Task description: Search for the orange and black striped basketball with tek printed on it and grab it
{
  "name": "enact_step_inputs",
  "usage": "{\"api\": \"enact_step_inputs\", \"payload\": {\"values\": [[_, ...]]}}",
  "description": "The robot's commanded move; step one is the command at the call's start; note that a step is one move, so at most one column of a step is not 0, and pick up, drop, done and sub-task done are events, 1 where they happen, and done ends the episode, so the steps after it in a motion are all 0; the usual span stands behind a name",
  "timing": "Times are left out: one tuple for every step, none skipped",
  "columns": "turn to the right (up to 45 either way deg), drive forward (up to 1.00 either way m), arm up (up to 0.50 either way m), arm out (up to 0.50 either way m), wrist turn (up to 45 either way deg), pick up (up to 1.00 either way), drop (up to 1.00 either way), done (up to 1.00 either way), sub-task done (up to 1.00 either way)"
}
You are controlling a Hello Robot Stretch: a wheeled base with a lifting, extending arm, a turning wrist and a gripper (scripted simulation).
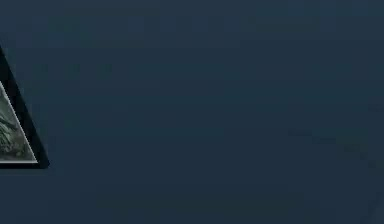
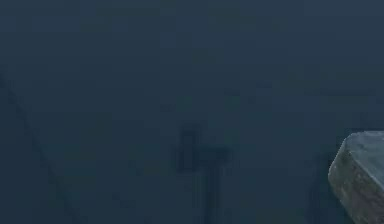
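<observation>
A: Well, what is the biggest thing ahead?
B: A dark blue wall (image 1: 220, 100). It spans the forward view from top to bottom and out to the right edge, flat and even in colour, with a slightly paler sweep low on the right.
A: And out on the arm's side?
B: A side wall (image 2: 140, 70) of the same dark blue, covering the arm side view from the left edge nearly to the right one.
A: What comes next in size?
B: A grey block (image 2: 362, 178) at the arm side view's lower right corner. Its face is mottled grey-green like stone, its upper left corner is rounded, and the right and bottom edges of the picture cut it off. It stands in front of the side wall; what it rests on I cannot tell.
A: Anything smaller?
B: A framed picture (image 1: 10, 130) on the dark blue wall, at the forward view's left edge, about mid-height and lower. A narrow wedge of it shows: a dark frame, a thin white border inside that, then a grey-green image too cramped to make out.
A: How is the claw, spread or pressed together?
B: I cannot tell that from these views.
A: And the basketball?
B: Where it is, I cannot tell either.
</observation>
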Motion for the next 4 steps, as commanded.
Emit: {"api": "enact_step_inputs", "payload": {"values": [[-45.0, 0.00, 0.00, 0.00, 0.0, 0.00, 0.00, 0.00, 0.00], [-42.0, 0.00, 0.00, 0.00, 0.0, 0.00, 0.00, 0.00, 0.00], [0.0, 1.00, 0.00, 0.00, 0.0, 0.00, 0.00, 0.00, 0.00], [0.0, 1.00, 0.00, 0.00, 0.0, 0.00, 0.00, 0.00, 0.00]]}}
